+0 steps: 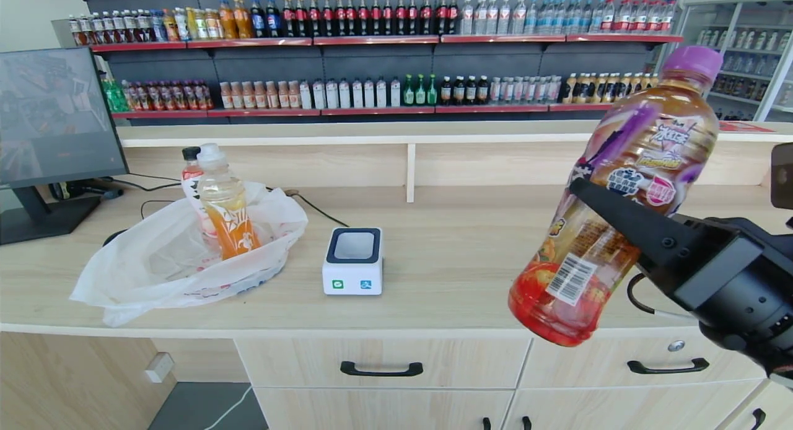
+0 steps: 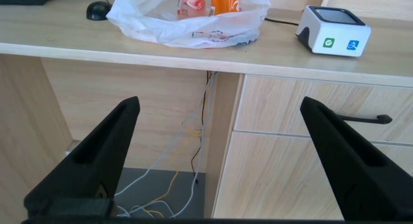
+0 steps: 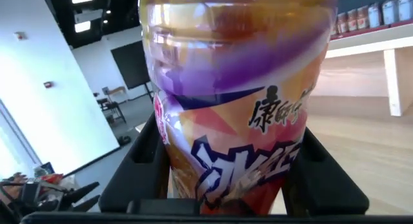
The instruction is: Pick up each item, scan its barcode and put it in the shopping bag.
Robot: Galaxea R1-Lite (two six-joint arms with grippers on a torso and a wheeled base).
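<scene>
Right gripper (image 3: 235, 166): I held it up over the right end of the bench (image 1: 446, 263), its fingers (image 1: 626, 222) pinching the purple-capped drink bottle around the middle.
Purple-capped drink bottle (image 1: 644, 145): it hung in the air, well to the right of the scanner, tilted with its cap up and away from me. Its barcode (image 1: 570, 279) sat low on the label, facing my head.
Left gripper (image 2: 221, 104): I kept it low in front of the bench's cabinet, just above the level of the top, with its fingers spread wide and nothing between them.
Scanner (image 1: 353, 259): a white box with a dark-framed window, it stood on the bench just right of the bag.
Shopping bag (image 1: 155, 256): the white plastic lay open on the bench's left part.
In the bag: an orange drink bottle (image 1: 226, 207) stood upright, with a dark-capped bottle (image 1: 191, 163) just behind it.
Monitor (image 1: 52, 117): it stood at the far left.
</scene>
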